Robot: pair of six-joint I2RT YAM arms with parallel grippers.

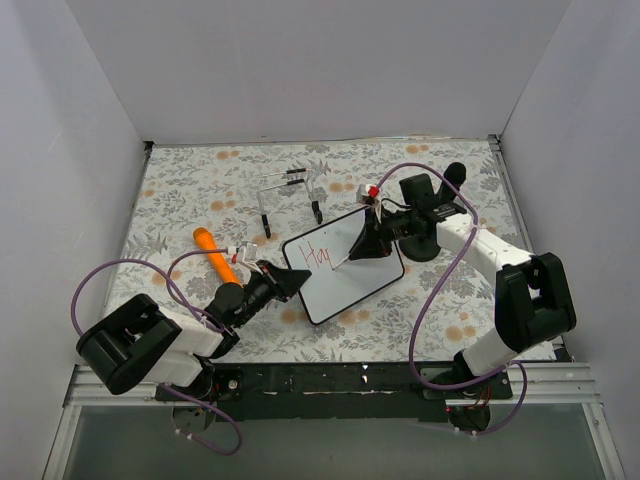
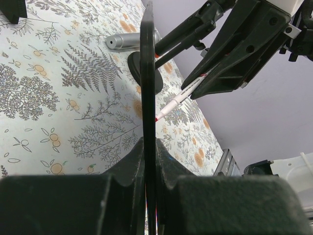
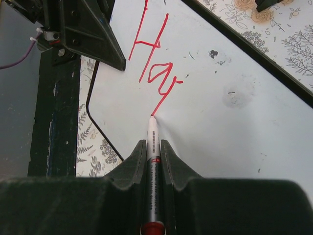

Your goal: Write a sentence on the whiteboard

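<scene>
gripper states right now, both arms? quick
Left gripper: shut on the edge of the whiteboard.
Right gripper: shut on the red marker, whose tip is on the whiteboard.

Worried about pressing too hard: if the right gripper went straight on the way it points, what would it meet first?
The whiteboard: the marker shut in the right gripper seems to have its tip on the white surface, at the end of the red letters.
</scene>
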